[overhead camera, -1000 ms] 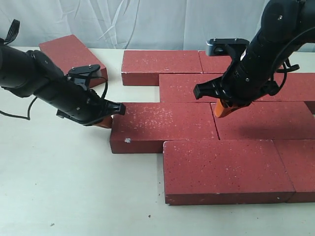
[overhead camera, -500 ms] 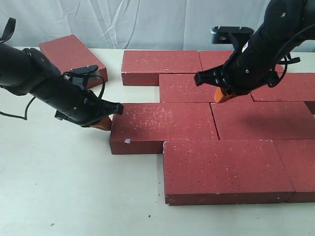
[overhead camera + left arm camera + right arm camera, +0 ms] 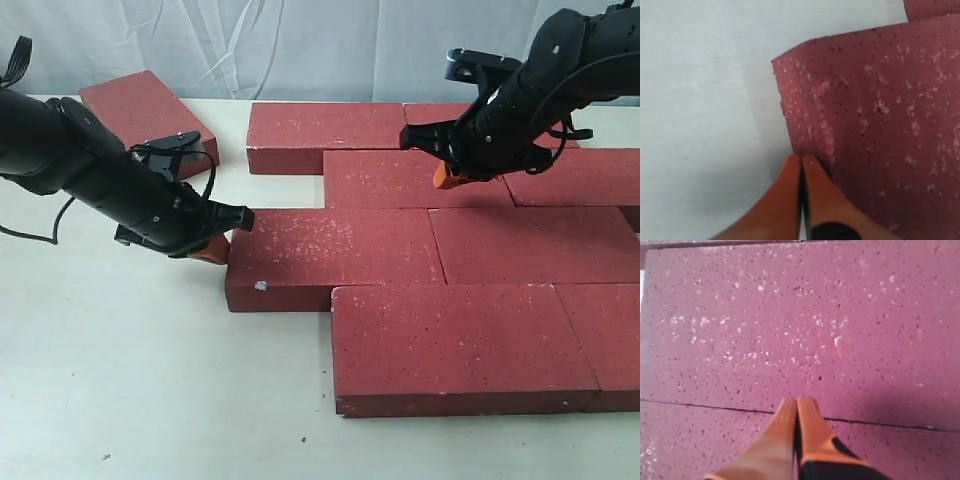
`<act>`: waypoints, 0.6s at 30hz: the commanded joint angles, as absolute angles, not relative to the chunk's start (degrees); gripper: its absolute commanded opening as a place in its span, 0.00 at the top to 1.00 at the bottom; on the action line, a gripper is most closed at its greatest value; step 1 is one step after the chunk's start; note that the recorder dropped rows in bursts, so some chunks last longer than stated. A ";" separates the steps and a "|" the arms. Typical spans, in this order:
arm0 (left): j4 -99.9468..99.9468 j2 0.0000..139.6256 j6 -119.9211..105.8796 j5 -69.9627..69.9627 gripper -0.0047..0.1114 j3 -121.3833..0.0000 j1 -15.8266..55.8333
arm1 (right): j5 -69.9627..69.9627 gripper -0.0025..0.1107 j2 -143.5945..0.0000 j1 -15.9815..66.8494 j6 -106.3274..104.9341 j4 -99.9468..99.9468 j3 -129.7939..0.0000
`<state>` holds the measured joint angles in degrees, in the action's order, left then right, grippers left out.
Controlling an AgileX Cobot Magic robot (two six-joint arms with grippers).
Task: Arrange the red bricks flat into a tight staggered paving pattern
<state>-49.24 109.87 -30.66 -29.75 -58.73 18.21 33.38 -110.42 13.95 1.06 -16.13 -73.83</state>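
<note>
- Dark red, white-speckled masonry fills most of the exterior view. The red bricks (image 3: pixel 440 250) lie flat on the white table (image 3: pixel 120 380) in four staggered rows, spreading from the far edge toward the near right corner. One loose brick (image 3: pixel 145 112) sits askew and apart from the rest, near the far left corner.
- In the same view your left gripper (image 3: pixel 213 249) is low on the table, with its orange tips against the short end of the left-end brick (image 3: pixel 335 255) in the third row. Your right gripper (image 3: pixel 444 178) hangs over the second row, near a joint between bricks.
- The left wrist view shows the left gripper (image 3: pixel 801 162) with its jaws pressed together and holding nothing. The tips touch the side of the left-end brick (image 3: pixel 875 115) just beside its corner, with bare table alongside.
- The right wrist view shows the right gripper (image 3: pixel 796 405) likewise closed and empty, its tips over a thin seam (image 3: pixel 715 407) between two bricks. They do not touch the surface.
- My reading is that you are in the tightening step, nudging the left-end brick toward its neighbour rather than lifting anything.
- The next move likely calls for a slow, level push along the row that keeps the brick square so the joints close. After that, the loose brick is yet to be brought into the pattern.
</note>
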 commanded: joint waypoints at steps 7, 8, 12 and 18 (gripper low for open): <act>-51.67 110.00 -30.56 -29.05 0.96 -58.97 19.03 | 30.90 0.98 -115.06 13.75 1.08 -16.64 -73.98; -51.67 110.00 -30.56 -29.05 0.96 -58.97 19.03 | 31.06 0.98 -115.17 13.75 1.08 -16.64 -73.98; -51.67 110.00 -30.56 -29.05 0.96 -58.97 19.03 | 31.49 0.98 -115.71 13.75 1.08 -16.64 -73.98; -51.67 110.00 -30.56 -29.05 0.96 -58.97 19.03 | 32.63 0.98 -115.03 13.75 1.08 -16.64 -73.98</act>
